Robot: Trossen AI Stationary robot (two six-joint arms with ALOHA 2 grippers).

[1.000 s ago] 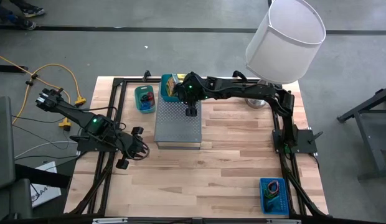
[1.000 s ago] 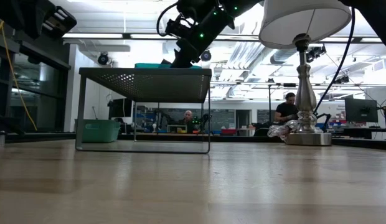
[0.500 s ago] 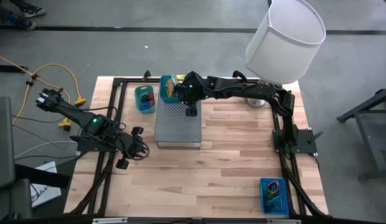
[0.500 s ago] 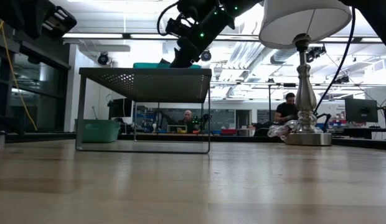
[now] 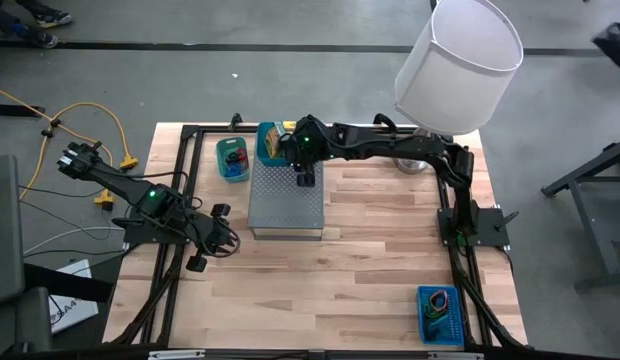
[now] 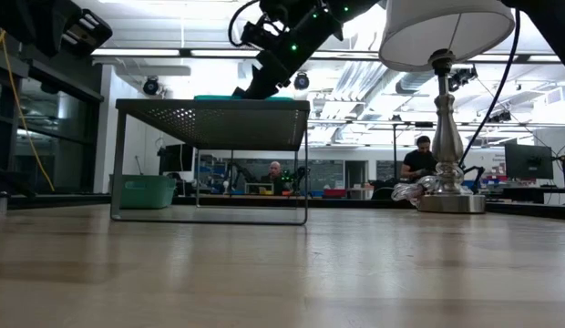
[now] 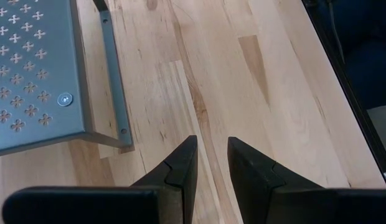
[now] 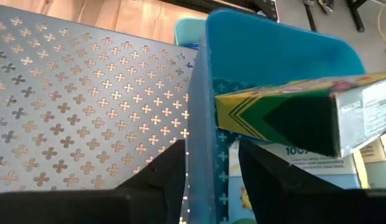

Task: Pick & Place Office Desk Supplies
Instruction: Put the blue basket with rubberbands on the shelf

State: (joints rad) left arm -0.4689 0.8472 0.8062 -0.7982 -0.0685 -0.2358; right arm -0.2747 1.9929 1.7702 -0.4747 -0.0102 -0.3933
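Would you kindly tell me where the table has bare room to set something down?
Bare wood spans the table between the grey perforated stand, the left tool and the blue bin. The far edge is crowded: teal tub, blue tray, right tool, lamp.

A grey perforated metal box (image 5: 286, 197) stands near the white-shaded lamp (image 5: 456, 62).

You see a grey metal box (image 8: 87, 99) with a cross-shaped hole pattern, a blue bin (image 8: 268, 56) holding a yellow-green printed packet (image 8: 292, 112), a white lamp shade (image 5: 458, 62), and a pale wooden table (image 5: 370, 260).
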